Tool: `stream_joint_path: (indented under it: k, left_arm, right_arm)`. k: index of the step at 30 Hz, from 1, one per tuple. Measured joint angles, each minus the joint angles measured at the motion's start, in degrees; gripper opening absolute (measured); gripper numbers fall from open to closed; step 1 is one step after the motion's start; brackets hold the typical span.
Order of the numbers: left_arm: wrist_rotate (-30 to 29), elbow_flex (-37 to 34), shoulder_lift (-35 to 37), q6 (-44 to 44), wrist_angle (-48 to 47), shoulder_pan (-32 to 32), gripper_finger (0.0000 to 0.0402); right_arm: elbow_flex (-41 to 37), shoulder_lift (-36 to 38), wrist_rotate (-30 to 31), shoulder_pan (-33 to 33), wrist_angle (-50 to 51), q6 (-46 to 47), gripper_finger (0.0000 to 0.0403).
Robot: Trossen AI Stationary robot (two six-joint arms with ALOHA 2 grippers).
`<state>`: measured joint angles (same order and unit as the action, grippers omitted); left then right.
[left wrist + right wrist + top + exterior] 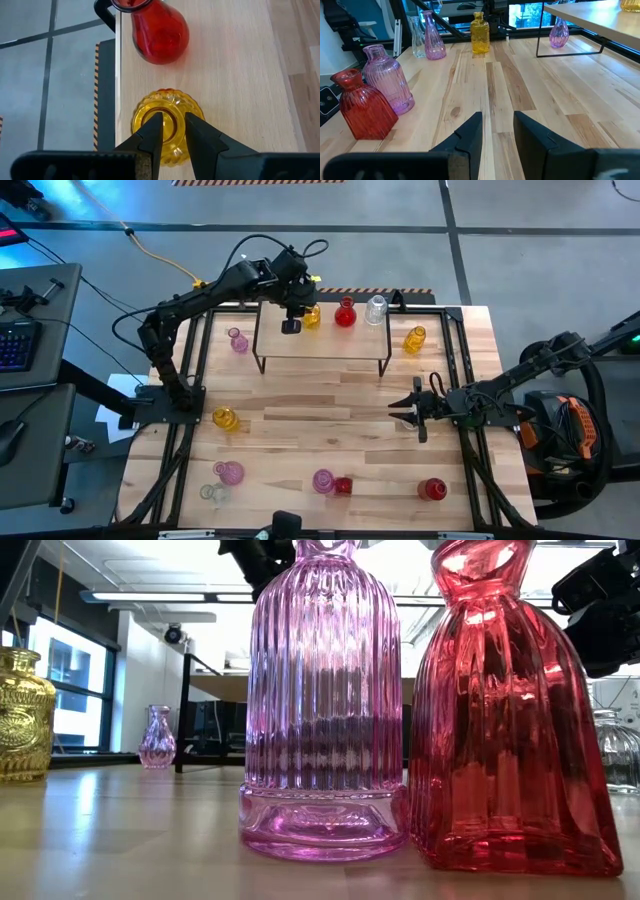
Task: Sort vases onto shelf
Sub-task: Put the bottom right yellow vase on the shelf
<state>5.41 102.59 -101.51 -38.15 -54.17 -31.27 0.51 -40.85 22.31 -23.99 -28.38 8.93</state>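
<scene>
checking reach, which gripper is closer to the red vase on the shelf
Left. The left gripper hangs over the yellow vase right beside the red vase on the shelf. The right gripper hovers over the table, well off the shelf.

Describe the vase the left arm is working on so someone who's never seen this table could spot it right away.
Find the shelf at the table's far edge. Three vases stand along its back: yellow, red, clear. It is the yellow vase, at the row's left end, the only one with the left gripper over its mouth.

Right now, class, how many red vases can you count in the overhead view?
3: one on the shelf between yellow and clear vases; one at the table's near edge beside a pink vase; one near-right.
</scene>
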Motion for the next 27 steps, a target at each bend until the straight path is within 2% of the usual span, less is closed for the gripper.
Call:
stream_joint_path:
  k: [9,18,27]
  left_arm:
    - [-0.4,0.0,0.1,0.1,-0.1,0.2,0.0076]
    - [-4.0,0.0,0.1,0.1,-0.1,0.2,0.0149]
    - [-3.5,0.0,0.2,0.4,-0.1,0.2,0.0143]
  right_arm:
    - [0.0,0.0,0.0,0.0,0.0,0.0,0.0094]
    - [0.0,0.0,0.0,0.0,0.0,0.0,0.0094]
    - [0.0,0.0,0.0,0.0,0.0,0.0,0.0094]
